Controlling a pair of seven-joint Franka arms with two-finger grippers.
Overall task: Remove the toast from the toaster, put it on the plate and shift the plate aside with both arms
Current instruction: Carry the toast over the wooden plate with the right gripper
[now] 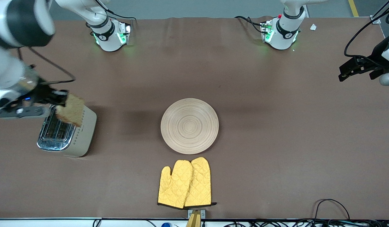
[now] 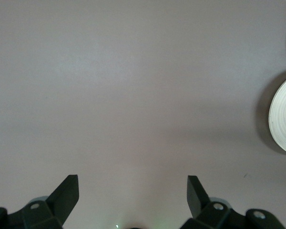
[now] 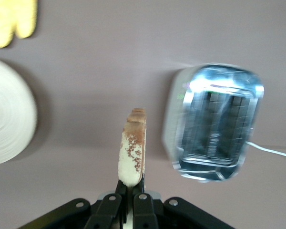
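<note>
Right claw, clamped on the toast, hangs over the toaster at the plate's nine o'clock. Carry it level, lower it flat at the plate's centre. Left claw waits, fingers apart.

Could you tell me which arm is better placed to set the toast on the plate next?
The right arm, I'd judge: the right gripper is shut on the toast, lifted over the toaster. The left gripper hangs open at its end of the table, away from the plate.
</note>
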